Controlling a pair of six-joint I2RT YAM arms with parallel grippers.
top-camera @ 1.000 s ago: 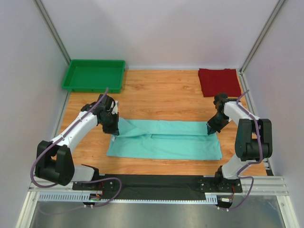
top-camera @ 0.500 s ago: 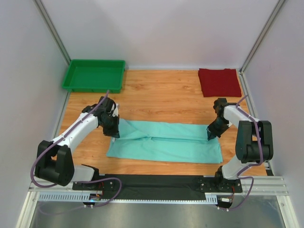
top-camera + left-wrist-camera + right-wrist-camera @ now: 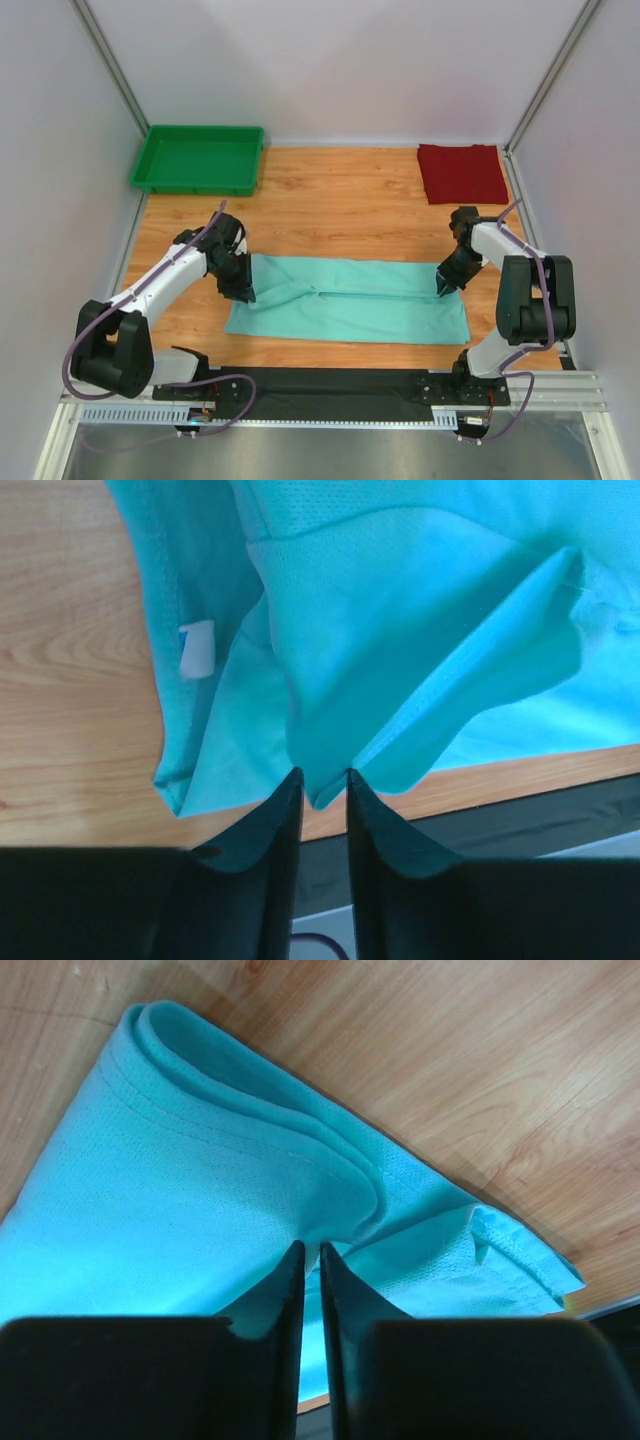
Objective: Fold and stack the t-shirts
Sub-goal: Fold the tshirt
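Observation:
The mint green t-shirt (image 3: 350, 300) lies folded into a long strip across the near half of the table. My left gripper (image 3: 240, 292) is shut on its left edge (image 3: 330, 770), beside the white neck label (image 3: 197, 648). My right gripper (image 3: 443, 287) is shut on a fold at the shirt's right end (image 3: 330, 1210). Both hold the upper layer low over the lower layer. The dark red t-shirt (image 3: 461, 172) lies folded at the far right corner, apart from both grippers.
A bright green plastic tray (image 3: 198, 158) stands at the far left corner. Bare wooden tabletop (image 3: 340, 200) lies between the tray, the red shirt and the green shirt. A black strip (image 3: 330, 380) runs along the near edge.
Both grippers have moved toward the near edge, drawing the shirt's far layer over the near layer. The strip is about as wide and as flat as before.

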